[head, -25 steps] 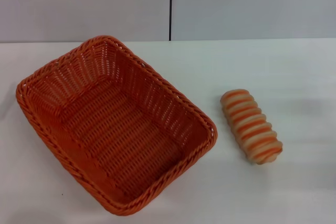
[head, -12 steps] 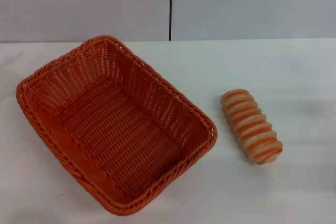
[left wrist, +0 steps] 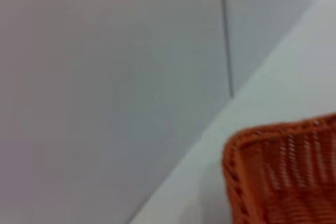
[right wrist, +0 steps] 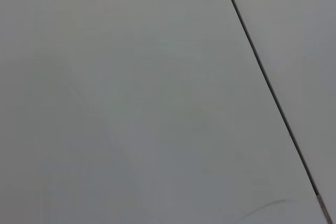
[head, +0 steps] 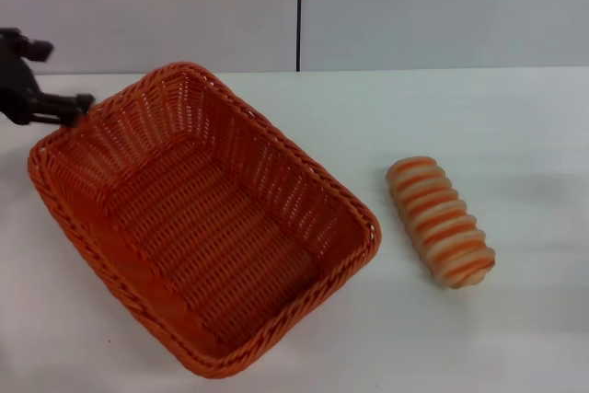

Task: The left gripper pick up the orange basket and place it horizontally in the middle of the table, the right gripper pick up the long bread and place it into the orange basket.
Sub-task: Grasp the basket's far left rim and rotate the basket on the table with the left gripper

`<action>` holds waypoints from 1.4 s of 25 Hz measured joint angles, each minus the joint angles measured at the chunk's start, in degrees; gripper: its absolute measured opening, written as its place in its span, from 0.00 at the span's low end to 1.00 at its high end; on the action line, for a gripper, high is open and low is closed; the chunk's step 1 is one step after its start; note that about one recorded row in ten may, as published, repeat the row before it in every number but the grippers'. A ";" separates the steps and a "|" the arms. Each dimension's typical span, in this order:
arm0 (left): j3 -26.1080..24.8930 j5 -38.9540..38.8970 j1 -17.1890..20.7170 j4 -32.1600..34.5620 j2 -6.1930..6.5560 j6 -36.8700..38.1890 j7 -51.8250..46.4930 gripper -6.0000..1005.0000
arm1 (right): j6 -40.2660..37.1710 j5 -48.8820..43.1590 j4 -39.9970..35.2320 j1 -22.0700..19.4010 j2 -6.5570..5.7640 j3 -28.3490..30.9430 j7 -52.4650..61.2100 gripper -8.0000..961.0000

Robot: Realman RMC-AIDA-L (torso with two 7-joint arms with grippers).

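Approaching the basket (head: 202, 227) rim at upper left, the left claw (head: 81, 104) has its fingers wide open. Next: clamp rim, turn basket. Bread (head: 440, 221) waits.

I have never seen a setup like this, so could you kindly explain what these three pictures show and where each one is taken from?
This is a two-armed robot working at a white table. The head view looks forward and down from a camera on its head. There you see the orange basket lying at a slant on the table, empty, and the long bread lying apart on its right. The black left gripper reaches in from the left edge, close to the basket's far left corner; it holds nothing. The left wrist view comes from a camera on that arm and shows a corner of the basket, the table and a grey wall. The right wrist view shows only wall; the right gripper is out of sight.
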 joint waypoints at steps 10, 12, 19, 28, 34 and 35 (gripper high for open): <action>12.77 12.63 -3.86 -0.76 -0.53 -1.88 -8.48 0.80 | -0.09 0.00 0.06 0.33 0.00 0.00 0.13 0.59; 14.64 13.57 -3.97 -0.93 -0.57 -2.78 -9.73 0.80 | -0.20 0.00 0.06 0.49 0.00 -0.01 0.16 0.59; 24.73 20.51 -3.70 -1.47 -0.74 -9.04 -15.29 0.80 | 0.13 -0.01 0.06 0.76 0.00 -0.09 0.17 0.58; 27.61 26.11 -6.45 -6.76 -0.86 -10.77 -17.42 0.80 | 0.53 -0.01 0.06 0.96 0.00 -0.12 -0.07 0.58; 27.57 27.41 -10.78 -10.00 -0.92 -8.57 -17.64 0.79 | 1.76 -0.01 -0.02 1.41 -0.01 -0.26 -0.10 0.58; 27.57 27.41 -10.78 -10.00 -0.92 -8.57 -17.64 0.79 | 2.03 -0.01 -0.07 1.51 -0.02 -0.30 -0.11 0.58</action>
